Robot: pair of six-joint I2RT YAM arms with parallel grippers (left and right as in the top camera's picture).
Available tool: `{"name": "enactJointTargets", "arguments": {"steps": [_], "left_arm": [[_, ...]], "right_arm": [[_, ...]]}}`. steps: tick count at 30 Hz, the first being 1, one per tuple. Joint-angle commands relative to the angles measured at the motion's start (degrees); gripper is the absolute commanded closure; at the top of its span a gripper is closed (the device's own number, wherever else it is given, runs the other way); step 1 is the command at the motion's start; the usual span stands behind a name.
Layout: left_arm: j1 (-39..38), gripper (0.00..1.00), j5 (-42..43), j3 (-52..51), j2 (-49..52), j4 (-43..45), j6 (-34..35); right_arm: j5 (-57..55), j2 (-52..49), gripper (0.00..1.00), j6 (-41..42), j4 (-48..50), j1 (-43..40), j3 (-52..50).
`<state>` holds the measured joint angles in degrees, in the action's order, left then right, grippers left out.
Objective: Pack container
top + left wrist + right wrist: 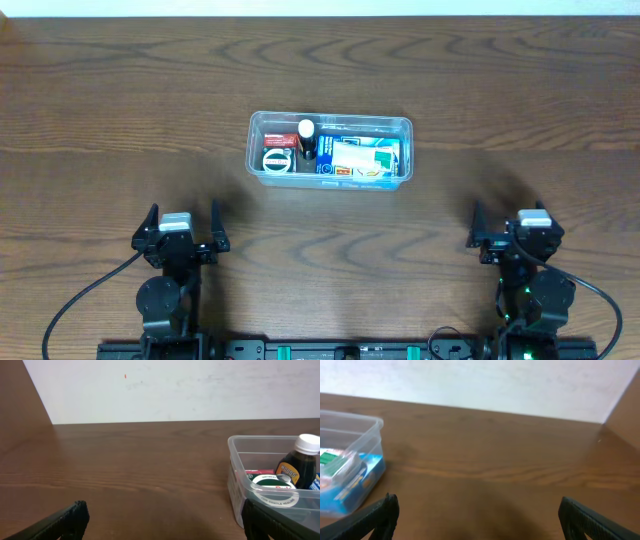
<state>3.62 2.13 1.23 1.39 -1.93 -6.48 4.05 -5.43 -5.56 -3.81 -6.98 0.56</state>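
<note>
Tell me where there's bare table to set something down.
Bare table lies left and right of the container, behind it, and in the strip between it and the left gripper and right gripper. Crowded only inside: bottle, round tin, boxes.

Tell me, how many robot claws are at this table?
2. The left gripper is at the near left of the table, the right gripper at the near right; both are open, with the container farther back between them.
</note>
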Motion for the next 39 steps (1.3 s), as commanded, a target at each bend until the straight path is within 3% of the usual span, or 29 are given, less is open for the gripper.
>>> {"name": "enactJointTargets", "arguments": {"steps": [1, 39], "left_arm": [[-0.2, 0.02, -1.6, -1.0, 0.0, -2.1, -1.0], [-0.2, 0.02, -1.6, -1.0, 0.0, -2.1, -1.0]], "right_arm": [[-1.2, 2.1, 0.01, -2.9, -0.2, 0.8, -0.2], [-1.2, 5.2, 0.01, -3.5, -0.2, 1.0, -0.2]]}}
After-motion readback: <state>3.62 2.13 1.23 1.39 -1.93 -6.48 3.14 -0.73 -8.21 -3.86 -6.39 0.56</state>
